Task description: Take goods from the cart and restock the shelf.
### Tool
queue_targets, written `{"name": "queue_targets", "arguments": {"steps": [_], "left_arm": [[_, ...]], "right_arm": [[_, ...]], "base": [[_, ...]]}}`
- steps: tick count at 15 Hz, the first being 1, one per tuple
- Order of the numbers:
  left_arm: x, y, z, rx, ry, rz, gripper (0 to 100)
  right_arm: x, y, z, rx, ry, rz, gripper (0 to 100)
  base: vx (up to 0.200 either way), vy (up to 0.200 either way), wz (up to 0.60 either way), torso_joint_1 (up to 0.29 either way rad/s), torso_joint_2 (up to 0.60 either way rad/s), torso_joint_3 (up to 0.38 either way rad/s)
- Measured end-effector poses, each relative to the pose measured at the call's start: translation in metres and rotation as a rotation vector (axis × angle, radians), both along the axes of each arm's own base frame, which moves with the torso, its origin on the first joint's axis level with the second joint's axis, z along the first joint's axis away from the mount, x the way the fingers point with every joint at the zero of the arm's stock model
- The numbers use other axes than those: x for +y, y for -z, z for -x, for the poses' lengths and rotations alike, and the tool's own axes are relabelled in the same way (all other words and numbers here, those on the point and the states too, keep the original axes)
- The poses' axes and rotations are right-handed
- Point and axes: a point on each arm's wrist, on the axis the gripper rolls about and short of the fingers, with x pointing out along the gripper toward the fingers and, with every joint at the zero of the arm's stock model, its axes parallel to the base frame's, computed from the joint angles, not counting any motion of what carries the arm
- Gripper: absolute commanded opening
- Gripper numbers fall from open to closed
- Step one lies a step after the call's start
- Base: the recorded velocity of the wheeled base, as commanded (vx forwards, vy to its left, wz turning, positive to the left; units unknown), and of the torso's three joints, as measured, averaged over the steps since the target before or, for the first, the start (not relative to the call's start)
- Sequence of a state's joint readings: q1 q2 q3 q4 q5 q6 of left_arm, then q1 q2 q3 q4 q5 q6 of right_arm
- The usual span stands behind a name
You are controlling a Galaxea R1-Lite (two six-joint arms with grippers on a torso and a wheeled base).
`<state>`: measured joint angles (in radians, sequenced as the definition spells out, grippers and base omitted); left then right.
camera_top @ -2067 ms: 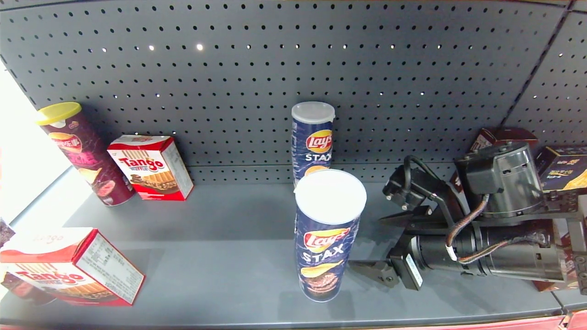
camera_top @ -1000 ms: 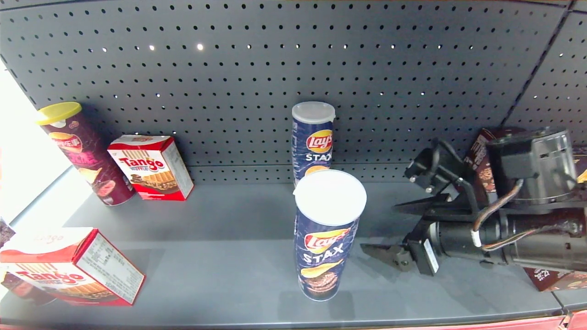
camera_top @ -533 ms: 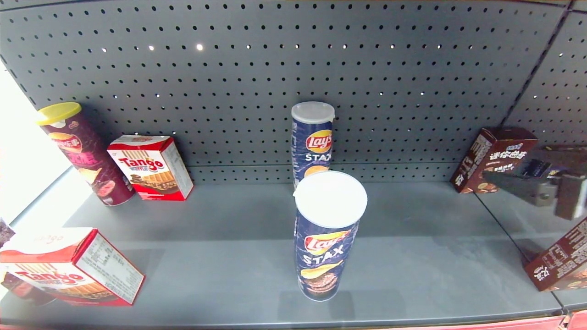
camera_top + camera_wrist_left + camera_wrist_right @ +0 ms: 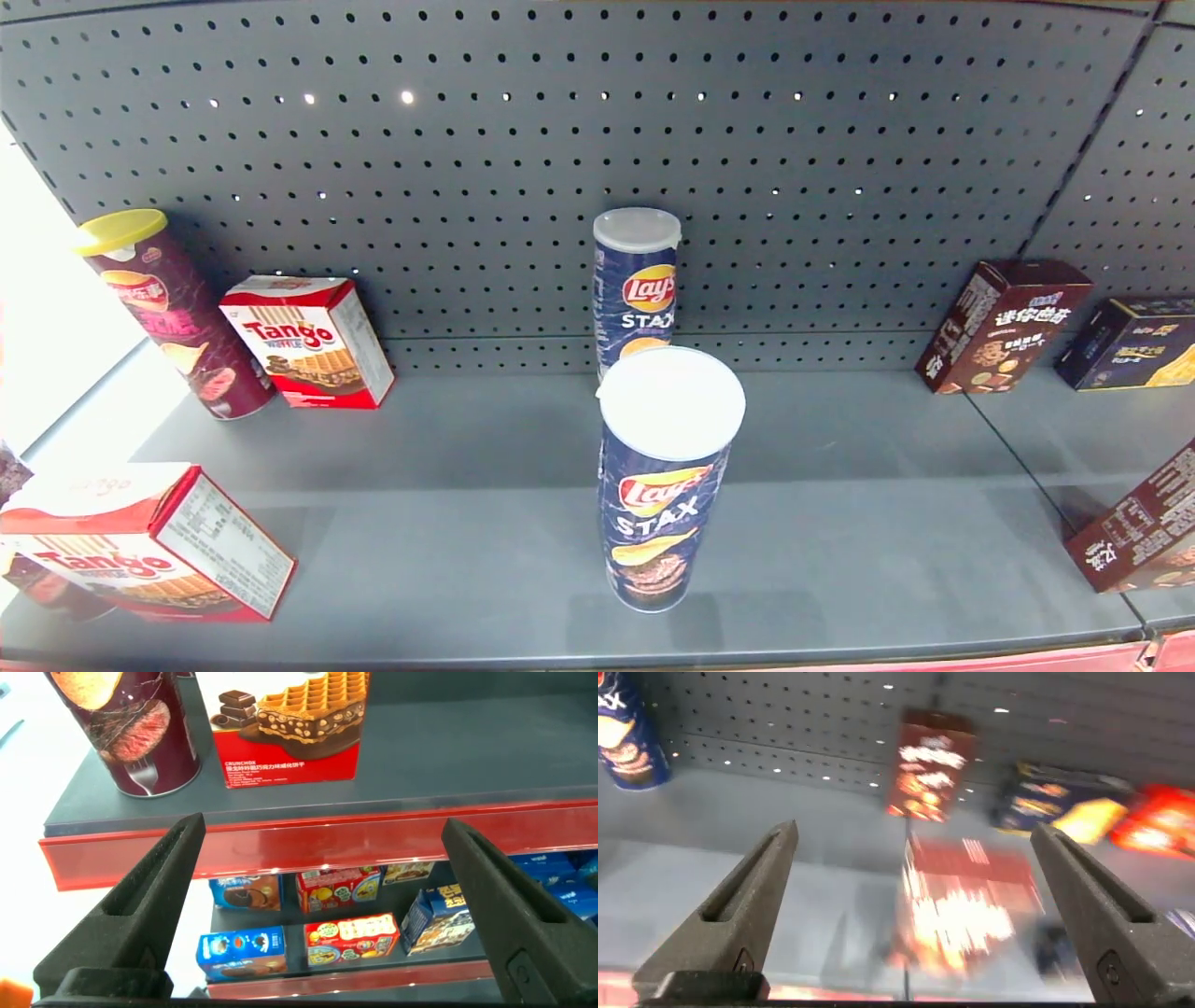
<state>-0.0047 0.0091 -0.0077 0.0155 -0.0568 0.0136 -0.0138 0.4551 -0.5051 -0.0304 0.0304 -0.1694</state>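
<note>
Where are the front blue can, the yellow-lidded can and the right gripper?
front blue can (image 4: 665, 523): head view, on its label.
yellow-lidded can (image 4: 173, 313): head view, on its side.
right gripper (image 4: 913, 833): right wrist view, midway between fingertips.

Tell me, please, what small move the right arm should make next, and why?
Probably draw the right gripper back toward the cart for another item: its jaws stand open and empty, and the front blue can already stands upright on the shelf.
</note>
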Motion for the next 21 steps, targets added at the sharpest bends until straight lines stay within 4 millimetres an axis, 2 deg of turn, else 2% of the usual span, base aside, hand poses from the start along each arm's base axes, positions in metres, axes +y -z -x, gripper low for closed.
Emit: {"name": "queue_targets", "arguments": {"steps": [3, 7, 9, 10, 12, 21], "left_arm": [[0.000, 0.000, 0.000, 0.000, -0.001, 0.001, 100], [0.000, 0.000, 0.000, 0.000, -0.003, 0.001, 100], [0.000, 0.000, 0.000, 0.000, -0.003, 0.000, 100], [0.000, 0.000, 0.000, 0.000, -0.002, 0.000, 100], [0.000, 0.000, 0.000, -0.001, -0.007, 0.002, 100], [0.000, 0.000, 0.000, 0.000, -0.013, 0.000, 100]], "right_arm": [[0.001, 0.048, 0.030, 0.014, 0.047, -0.017, 100], [-0.001, 0.115, 0.023, 0.037, 0.120, -0.086, 100], [0.001, 0.137, 0.021, 0.107, 0.027, -0.102, 100], [0.001, 0.142, 0.021, 0.124, 0.010, -0.125, 100], [-0.002, 0.146, 0.023, 0.108, 0.099, -0.170, 100], [-0.002, 0.148, 0.026, 0.083, 0.080, -0.174, 100]], "base": [[0.000, 0.000, 0.00, 0.000, 0.00, 0.000], [0.000, 0.000, 0.00, 0.000, 0.00, 0.000], [0.000, 0.000, 0.00, 0.000, 0.00, 0.000], [0.000, 0.000, 0.00, 0.000, 0.00, 0.000], [0.000, 0.000, 0.00, 0.000, 0.00, 0.000], [0.000, 0.000, 0.00, 0.000, 0.00, 0.000]]}}
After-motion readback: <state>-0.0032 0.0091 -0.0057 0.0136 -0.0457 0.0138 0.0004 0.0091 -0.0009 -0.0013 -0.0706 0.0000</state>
